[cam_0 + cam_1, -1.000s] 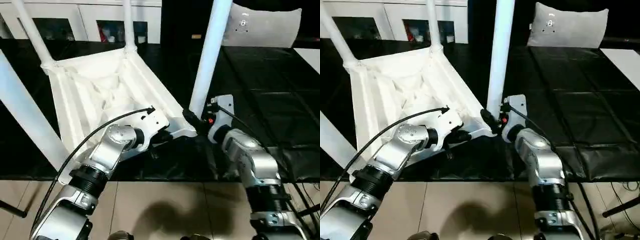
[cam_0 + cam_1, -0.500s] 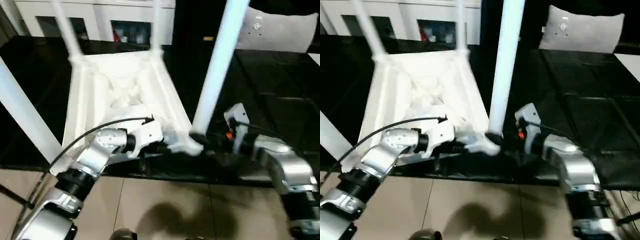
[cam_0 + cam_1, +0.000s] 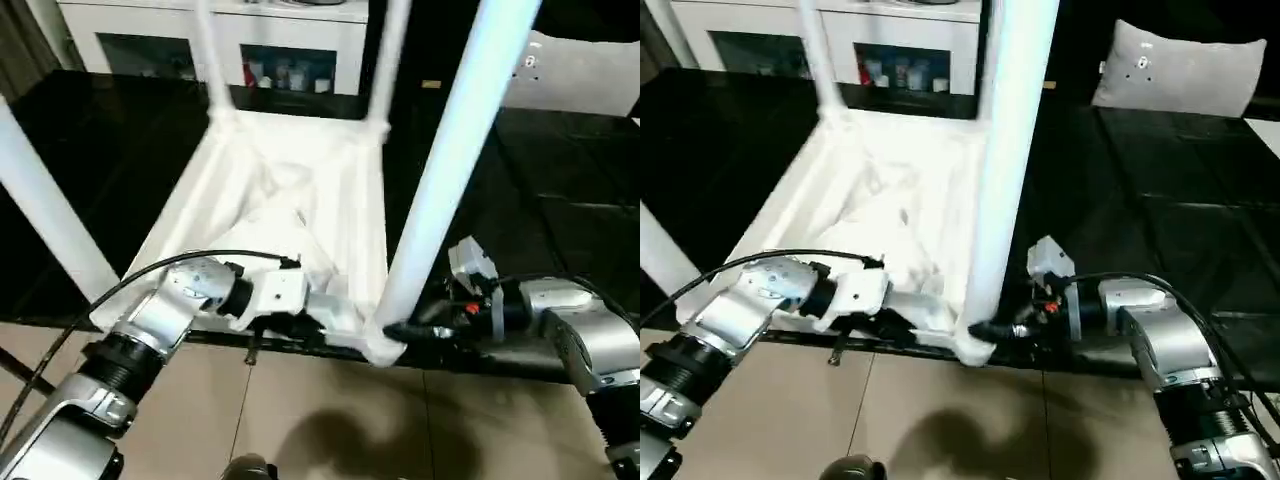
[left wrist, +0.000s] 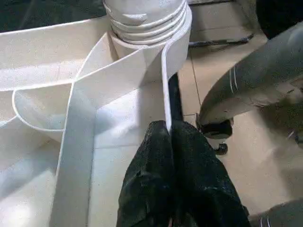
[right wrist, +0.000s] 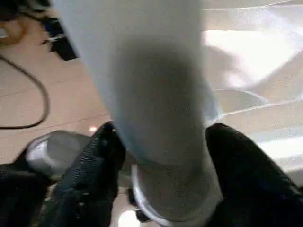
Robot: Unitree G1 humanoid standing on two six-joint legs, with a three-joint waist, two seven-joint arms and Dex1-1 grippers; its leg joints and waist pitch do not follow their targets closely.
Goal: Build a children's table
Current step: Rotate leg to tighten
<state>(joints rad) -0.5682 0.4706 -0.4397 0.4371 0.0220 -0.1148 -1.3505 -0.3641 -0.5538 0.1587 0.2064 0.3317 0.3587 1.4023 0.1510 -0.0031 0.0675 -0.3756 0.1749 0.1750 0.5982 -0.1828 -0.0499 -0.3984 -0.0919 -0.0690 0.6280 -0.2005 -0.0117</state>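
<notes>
The small white plastic children's table (image 3: 290,200) lies upside down on the black bench (image 3: 560,230), legs pointing up. The left pincer (image 4: 169,137) is pinched shut on the table's thin near rim. Beside it, the right pincer (image 5: 161,142) straddles the near-corner round white leg (image 3: 450,170), fingers on either side.

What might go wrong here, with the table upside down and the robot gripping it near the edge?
The left gripper pinches only a thin rim of the table, so it may slip off. The right gripper straddles the near leg; a skewed push might tilt it in its socket. That corner overhangs the platform edge, so the table might slide off.
</notes>
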